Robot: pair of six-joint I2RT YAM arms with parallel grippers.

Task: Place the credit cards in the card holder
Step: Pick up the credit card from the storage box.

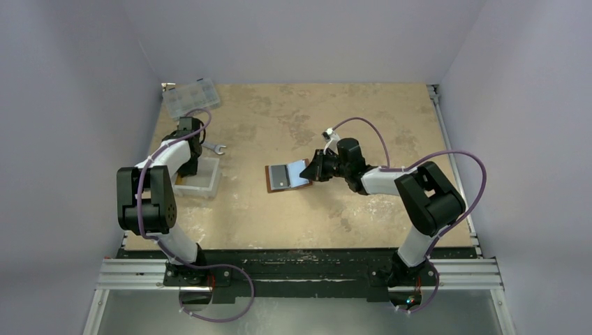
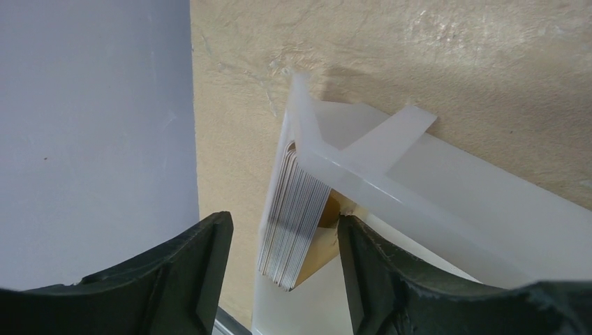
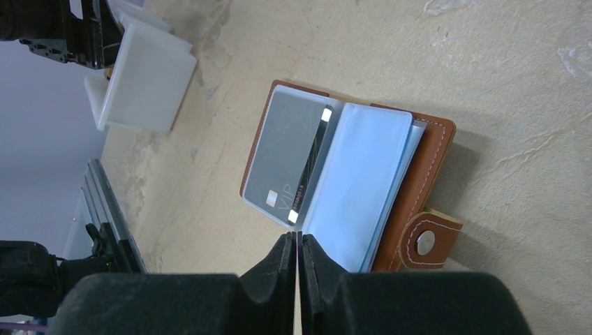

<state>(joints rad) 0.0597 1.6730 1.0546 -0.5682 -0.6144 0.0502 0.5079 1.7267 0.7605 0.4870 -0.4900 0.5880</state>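
The left arm [image 1: 166, 162] reaches into the white tray [image 2: 447, 188] at the left edge of the tabletop [image 1: 314, 118]. The left jaws stand open on either side of the credit cards [image 2: 297, 213], a stack standing on edge against the tray's end wall with an orange-yellow card outermost. The card holder [image 3: 429, 139] lies open mid-tabletop, well apart from the tray, with a grey card [image 3: 283, 157] in one sleeve, a light blue page beside it and its snap tab [image 3: 424, 242] folded outward. The right jaws are pressed together, their tips at the holder's near edge; whether they pinch a sleeve cannot be told. A wrench [image 1: 218, 148] lies just beyond the tray, and a clear box [image 1: 190, 96] sits in the far left corner
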